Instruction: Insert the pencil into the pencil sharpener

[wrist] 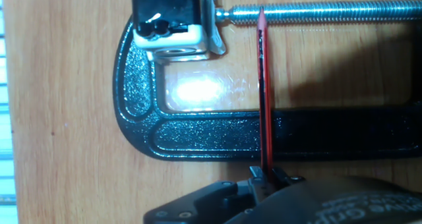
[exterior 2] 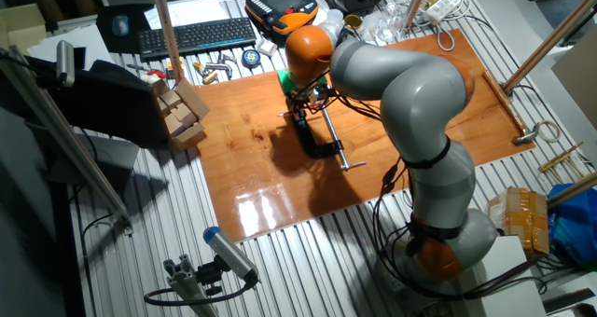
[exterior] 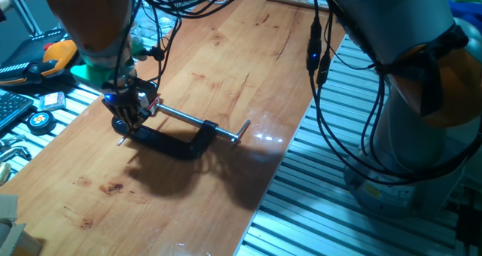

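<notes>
Three views, taken in turn. From one fixed view, the tool (exterior: 128,113) hangs low over the head of the black C-clamp (exterior: 175,143) on the wooden tabletop (exterior: 226,75), with the clamp's silver screw rod (exterior: 197,120) running out toward 4 o'clock. The pencil and the sharpener can only just be picked out here; cables and the orange wrist crowd the spot.

From the other fixed view, the arm bends down over the same clamp (exterior 2: 317,138) near the 12 o'clock edge of the tabletop (exterior 2: 280,196). Its wider sweep shows the clutter beyond, a keyboard (exterior 2: 196,35) among it, but nothing of the grasp.

Only the hand view settles matters. The tool (wrist: 266,179) is clenched on the pencil (wrist: 264,99), which stands straight up toward 12 o'clock, its tip at the screw rod (wrist: 316,13). The pencil sharpener (wrist: 168,26) sits pinched in the clamp's mouth (wrist: 198,135) at about 8 o'clock from that tip, with its opening (wrist: 178,51) facing 6 o'clock.

My worry is that the tip now points at the rod, not the opening. Advancing as it lies would jam or snap the point on steel, or let the thin shaft slip in the grasp.
</notes>
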Controlling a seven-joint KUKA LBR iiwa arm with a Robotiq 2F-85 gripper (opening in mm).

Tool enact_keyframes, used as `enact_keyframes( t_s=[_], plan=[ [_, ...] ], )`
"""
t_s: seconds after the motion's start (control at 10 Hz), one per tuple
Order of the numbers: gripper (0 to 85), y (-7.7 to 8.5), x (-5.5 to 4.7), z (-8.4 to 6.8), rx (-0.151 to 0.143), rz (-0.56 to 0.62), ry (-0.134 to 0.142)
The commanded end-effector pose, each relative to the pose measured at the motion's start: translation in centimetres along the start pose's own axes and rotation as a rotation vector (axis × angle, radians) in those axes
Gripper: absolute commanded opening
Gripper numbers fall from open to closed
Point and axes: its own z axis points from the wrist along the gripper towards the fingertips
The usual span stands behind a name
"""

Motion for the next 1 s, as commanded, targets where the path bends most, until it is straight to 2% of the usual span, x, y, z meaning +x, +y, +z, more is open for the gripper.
enact_keyframes(
  t_s=[0.0, 0.3, 0.4, 0.6, 0.7, 0.9],
  plan=[
    [0.0, 0.0, 0.0, 0.0, 0.001, -0.001, 0.008],
    [0.0, 0.0, 0.0, 0.0, -0.003, -0.015, 0.025],
    [0.0, 0.0, 0.0, 0.0, 0.005, -0.005, 0.047],
    [0.0, 0.0, 0.0, 0.0, 0.01, 0.009, 0.075],
    [0.0, 0.0, 0.2, 0.0, 0.01, 0.007, 0.101],
    [0.0, 0.1, 1.5, -0.4, 0.01, 0.002, 0.076]
  ],
)
